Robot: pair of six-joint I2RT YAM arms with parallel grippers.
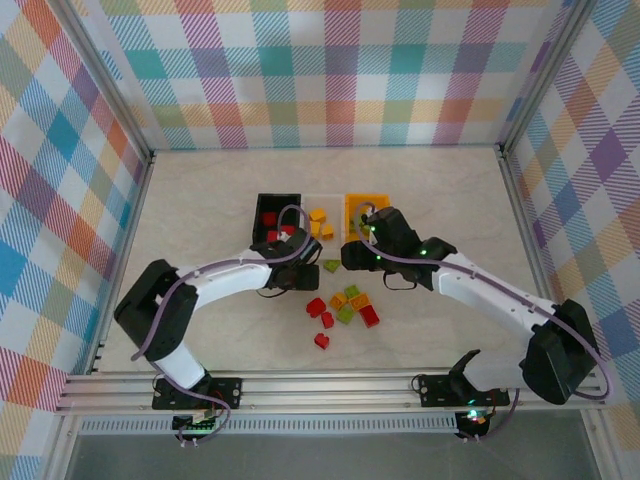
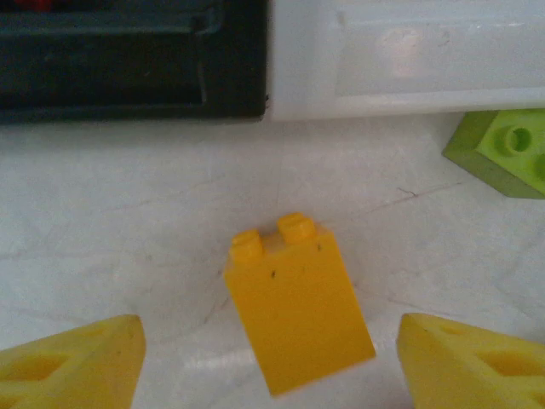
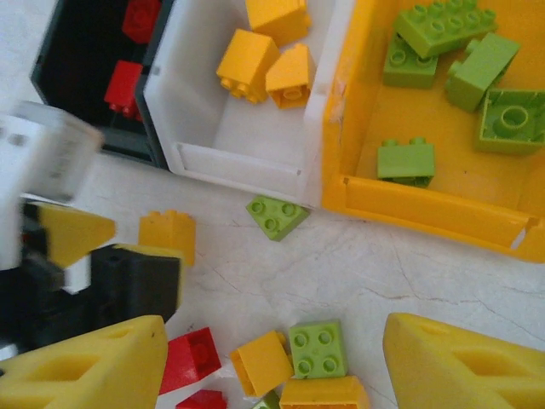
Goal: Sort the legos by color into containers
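An orange-yellow lego (image 2: 298, 311) lies on the table between the wide-apart fingers of my open left gripper (image 2: 268, 345), untouched by either. The same lego (image 3: 168, 236) sits beside the left gripper (image 3: 77, 256) in the right wrist view. My right gripper (image 3: 274, 341) hangs open above a loose pile of red (image 3: 189, 356), orange-yellow (image 3: 261, 362) and green legos (image 3: 318, 348). The black bin (image 3: 77, 77) holds red legos, the white bin (image 3: 238, 158) holds three orange-yellow ones, and the orange-yellow bin (image 3: 426, 209) holds several green ones. From above, both grippers (image 1: 308, 264) (image 1: 352, 258) sit just in front of the bins.
A single green lego (image 3: 278, 216) rests against the front of the white bin, also seen as the green lego (image 2: 502, 153) at the right of the left wrist view. The loose pile (image 1: 345, 305) lies near the table's middle. Plaid walls enclose the table on three sides.
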